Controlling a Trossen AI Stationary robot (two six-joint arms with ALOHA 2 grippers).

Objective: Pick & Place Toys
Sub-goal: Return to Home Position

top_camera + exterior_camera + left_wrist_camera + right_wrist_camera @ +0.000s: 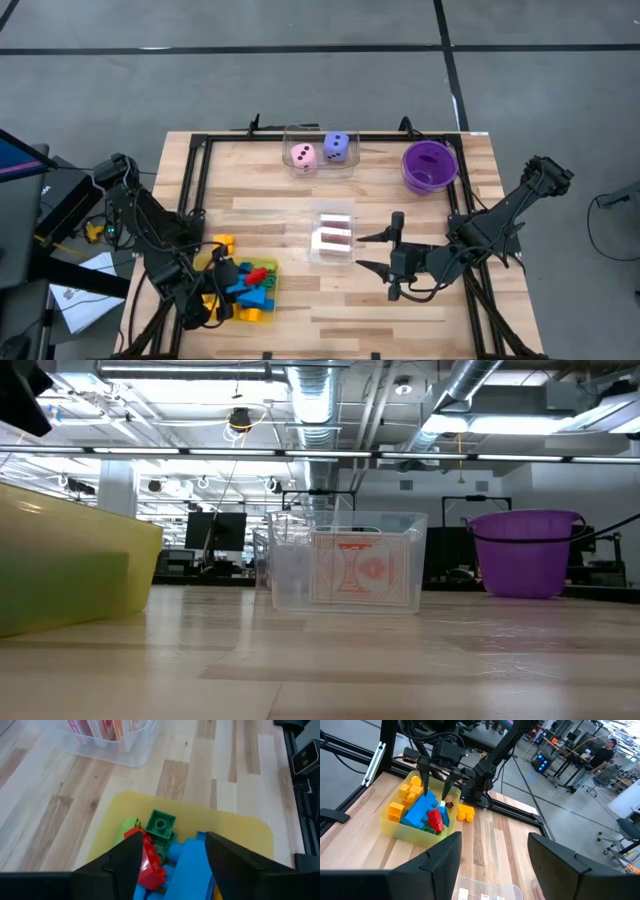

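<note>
The left gripper (436, 778) hangs part-open and empty over the blue brick (192, 870) in the yellow tray (250, 832); the right gripper (378, 252) waits part-open, empty.

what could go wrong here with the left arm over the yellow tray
1. The left gripper hangs open right over the heaped bricks in the yellow tray; closing there could catch two at once, the blue brick and the red one.
2. A yellow piece lies on the table just outside the tray and might get missed or knocked.

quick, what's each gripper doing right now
left gripper: open above the blue brick in the yellow tray, holding nothing
right gripper: open, empty
</note>
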